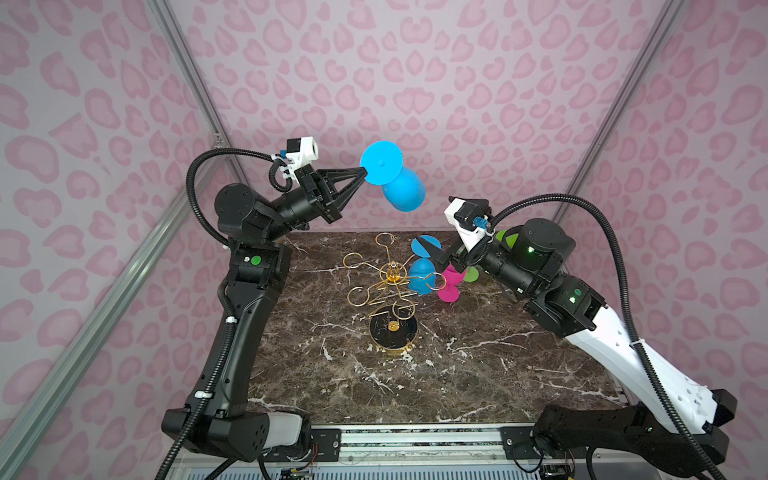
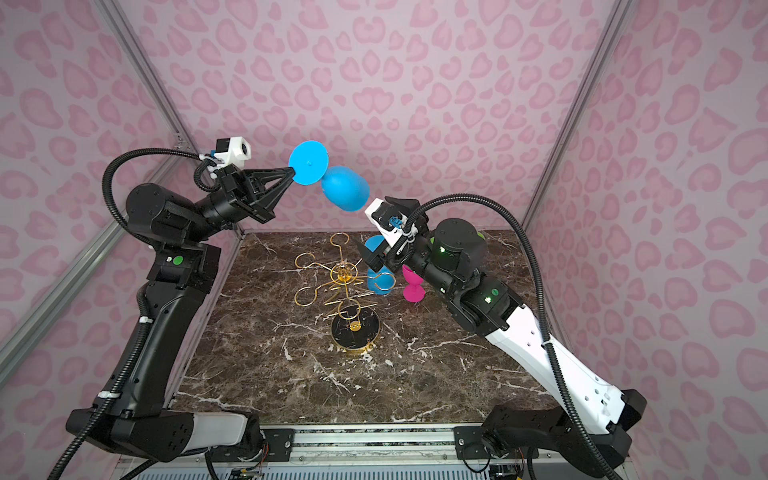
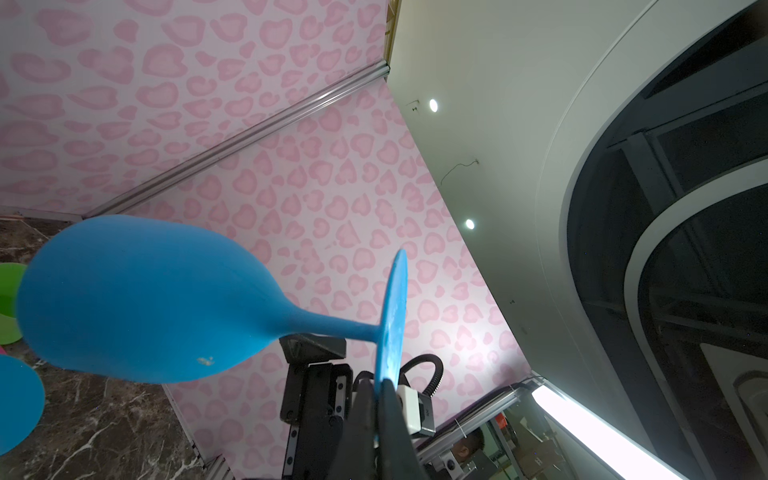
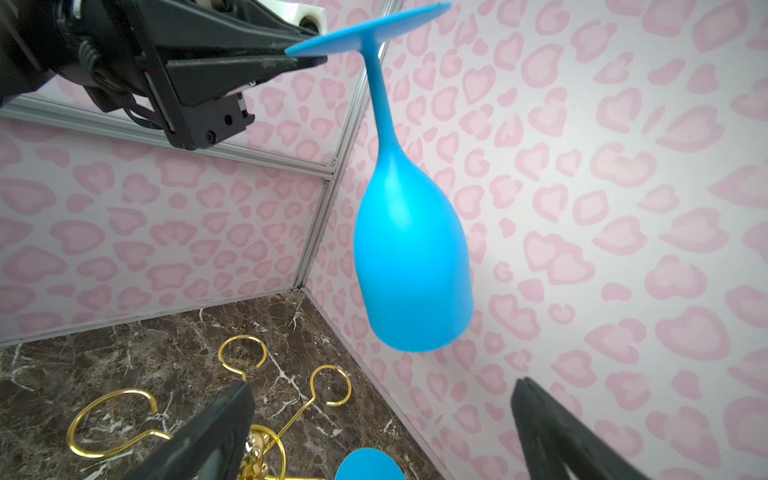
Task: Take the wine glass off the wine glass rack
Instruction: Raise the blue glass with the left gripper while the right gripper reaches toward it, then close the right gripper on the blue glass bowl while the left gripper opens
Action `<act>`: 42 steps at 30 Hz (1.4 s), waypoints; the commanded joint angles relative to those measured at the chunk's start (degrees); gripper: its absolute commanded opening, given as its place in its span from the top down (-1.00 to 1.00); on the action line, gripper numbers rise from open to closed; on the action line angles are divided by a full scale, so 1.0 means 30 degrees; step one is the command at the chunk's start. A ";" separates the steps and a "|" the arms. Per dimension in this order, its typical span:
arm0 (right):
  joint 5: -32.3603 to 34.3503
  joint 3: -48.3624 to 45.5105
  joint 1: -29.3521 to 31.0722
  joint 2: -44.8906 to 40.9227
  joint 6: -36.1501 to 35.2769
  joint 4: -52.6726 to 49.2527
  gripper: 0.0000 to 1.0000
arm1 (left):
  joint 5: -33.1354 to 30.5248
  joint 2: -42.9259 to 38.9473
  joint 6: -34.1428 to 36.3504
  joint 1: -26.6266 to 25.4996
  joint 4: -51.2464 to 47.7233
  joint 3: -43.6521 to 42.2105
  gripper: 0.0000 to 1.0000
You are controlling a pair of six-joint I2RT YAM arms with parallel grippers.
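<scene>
My left gripper [image 1: 365,171] [image 2: 293,170] [image 3: 380,386] is shut on the foot rim of a blue wine glass [image 1: 403,191] [image 2: 345,189] [image 3: 137,299] [image 4: 409,257]. The glass hangs bowl-down, high above the table and off the gold wine glass rack [image 1: 392,274] [image 2: 343,272] [image 4: 245,361]. A second blue wine glass [image 1: 422,278] [image 2: 380,282] [image 4: 370,463] hangs upside down from a hook on the rack's right side. My right gripper [image 1: 436,255] [image 2: 368,253] [image 4: 382,386] is open and empty, close above that second glass and below the held one.
The rack's round black base [image 1: 392,332] [image 2: 355,332] stands mid-table on the marble top [image 1: 457,374]. A pink glass [image 1: 449,291] [image 2: 413,291] stands just right of the rack, and a green one [image 1: 471,274] [image 3: 8,303] sits behind it. Pink patterned walls close in three sides.
</scene>
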 commanded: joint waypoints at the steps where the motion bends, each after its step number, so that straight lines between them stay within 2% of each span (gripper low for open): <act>1: -0.0079 -0.0032 -0.0061 0.0557 -0.0814 0.2397 -0.97 | -0.0126 -0.0054 -0.0409 -0.0198 0.1248 -0.0277 0.92; 9: -0.1453 0.0830 -0.0916 0.2181 0.0327 0.3518 -0.97 | -0.0243 -0.0280 -0.0937 -0.0514 0.1622 -0.0766 0.92; 22: -0.2115 0.2048 -0.1728 0.3961 0.2144 0.4392 -0.97 | -0.0390 -0.0665 -0.1365 -0.0776 0.1979 -0.1348 0.92; 35: -0.2437 0.3450 -0.1557 0.5455 0.2402 0.3653 -0.97 | -0.0449 -0.0531 -0.2264 -0.0894 0.3082 -0.1703 0.92; 42: -0.2147 0.3726 -0.1439 0.5849 0.2425 0.3514 -0.84 | -0.0449 -0.0526 -0.2479 -0.0929 0.3270 -0.1813 0.92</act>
